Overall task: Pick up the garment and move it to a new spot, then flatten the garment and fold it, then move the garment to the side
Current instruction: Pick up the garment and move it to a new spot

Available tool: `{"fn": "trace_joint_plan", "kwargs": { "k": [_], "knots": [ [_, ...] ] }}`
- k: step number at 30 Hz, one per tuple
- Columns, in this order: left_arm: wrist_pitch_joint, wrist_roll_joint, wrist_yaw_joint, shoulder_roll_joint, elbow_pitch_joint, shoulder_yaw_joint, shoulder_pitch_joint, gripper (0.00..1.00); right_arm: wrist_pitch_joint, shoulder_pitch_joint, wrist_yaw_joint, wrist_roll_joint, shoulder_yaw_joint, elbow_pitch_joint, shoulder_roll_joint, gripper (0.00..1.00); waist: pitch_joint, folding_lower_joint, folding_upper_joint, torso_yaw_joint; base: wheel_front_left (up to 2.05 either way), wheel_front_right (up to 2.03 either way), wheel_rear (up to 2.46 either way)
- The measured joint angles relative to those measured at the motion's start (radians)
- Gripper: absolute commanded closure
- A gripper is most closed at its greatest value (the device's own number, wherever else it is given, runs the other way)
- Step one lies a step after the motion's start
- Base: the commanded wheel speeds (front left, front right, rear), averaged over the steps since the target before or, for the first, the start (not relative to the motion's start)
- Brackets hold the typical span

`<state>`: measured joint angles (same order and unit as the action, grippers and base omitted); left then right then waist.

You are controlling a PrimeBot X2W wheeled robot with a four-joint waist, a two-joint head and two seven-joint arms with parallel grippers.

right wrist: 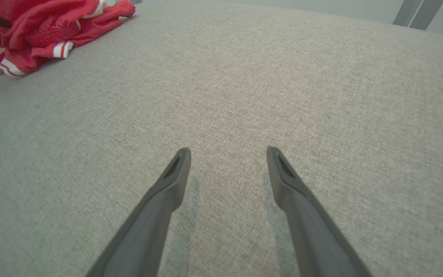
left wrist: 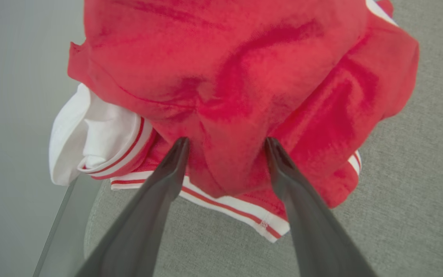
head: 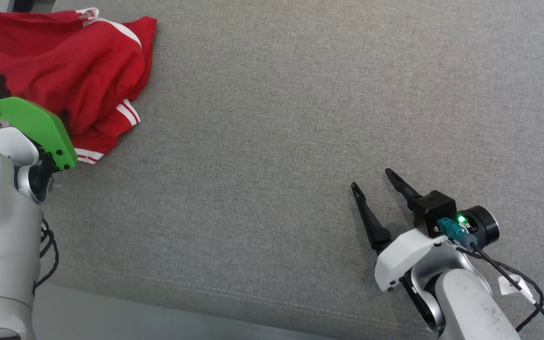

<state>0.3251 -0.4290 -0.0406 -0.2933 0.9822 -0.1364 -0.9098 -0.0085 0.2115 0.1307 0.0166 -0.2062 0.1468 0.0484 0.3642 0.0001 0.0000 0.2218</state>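
Nearest, the right gripper [head: 371,179] hovers over the bare grey upholstered surface [head: 272,141], fingers spread wide and holding nothing. The left gripper [left wrist: 225,144] has its fingers hidden behind a green bracket [head: 31,123] in the head view, yet its own wrist view shows them fully splayed, tips at a red fold; whether they touch it I cannot tell. The garment [head: 64,61] lies crumpled at the far left corner with no clear long axis, striped hem toward the robot, and the left wrist view adds a white part [left wrist: 90,142] hanging past the surface's edge.
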Motion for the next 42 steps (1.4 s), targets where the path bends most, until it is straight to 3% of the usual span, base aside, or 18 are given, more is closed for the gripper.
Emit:
{"fn": "trace_joint_plan", "kwargs": {
  "k": [1,2,3,12,25,42],
  "knots": [
    [-0.009,0.001,0.005,-0.001,0.006,-0.001,-0.004,0.22,0.004,0.000,0.000,0.000,0.000,-0.003,0.000,0.00,0.004,0.0000,0.0000,-0.001,0.00,0.00,0.00],
    [-0.024,0.001,0.007,0.000,0.010,-0.001,-0.009,0.78,0.004,0.001,0.000,0.000,0.002,-0.005,0.000,0.00,0.007,0.0000,0.0000,-0.001,0.00,0.00,0.00],
    [-0.030,0.001,0.007,0.001,0.016,-0.002,-0.015,1.00,0.004,0.002,0.000,0.000,0.003,-0.005,0.000,0.00,0.008,0.0000,0.0000,0.001,0.00,0.00,0.00],
    [-0.104,0.000,-0.013,-0.001,0.048,-0.013,-0.036,1.00,-0.008,0.004,0.000,0.027,-0.007,0.024,0.000,0.00,-0.035,0.0000,0.0000,0.013,0.00,0.00,0.00],
    [-0.212,0.076,-0.056,0.008,-0.068,-0.126,-0.132,1.00,-0.077,-0.037,0.000,0.112,-0.011,0.110,0.000,0.00,-0.181,0.0000,0.0000,-0.012,0.00,0.00,0.00],
    [-0.149,0.070,-0.087,0.101,-0.352,-0.324,-0.132,1.00,-0.114,-0.072,0.000,0.161,-0.010,0.167,0.000,0.00,-0.283,-0.0001,0.0000,-0.225,0.00,0.00,0.00]
  ]
}}
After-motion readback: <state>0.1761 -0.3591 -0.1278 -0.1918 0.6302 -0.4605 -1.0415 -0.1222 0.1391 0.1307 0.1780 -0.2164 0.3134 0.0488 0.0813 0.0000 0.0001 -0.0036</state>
